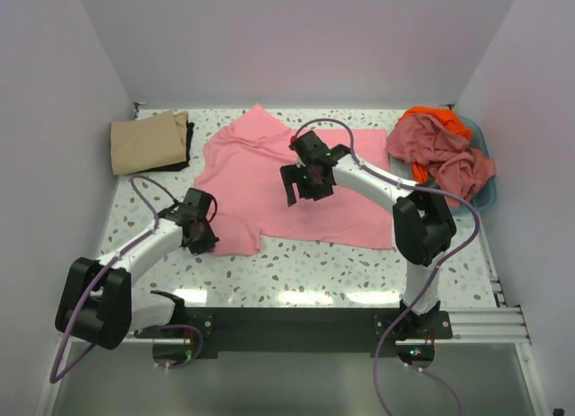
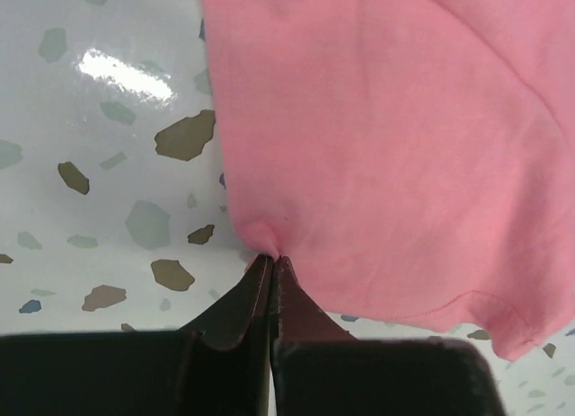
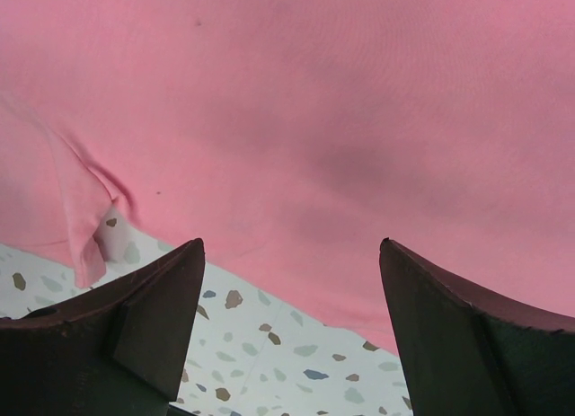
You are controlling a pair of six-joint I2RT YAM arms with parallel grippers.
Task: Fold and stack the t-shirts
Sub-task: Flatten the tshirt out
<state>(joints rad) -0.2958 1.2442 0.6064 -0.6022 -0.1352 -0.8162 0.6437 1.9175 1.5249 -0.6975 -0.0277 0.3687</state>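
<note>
A light pink t-shirt lies spread on the speckled table. My left gripper is shut on its near left edge; in the left wrist view the closed fingertips pinch a small bunch of the pink cloth. My right gripper is open and empty, hovering over the middle of the shirt; its wrist view shows the pink cloth and its hem past the spread fingers. A folded tan t-shirt lies at the back left. Dusty pink and orange shirts are piled at the right.
The pile at the back right sits in a blue basket. The folded tan shirt rests on something dark. White walls close in the table at the back and sides. A black rail runs along the near edge.
</note>
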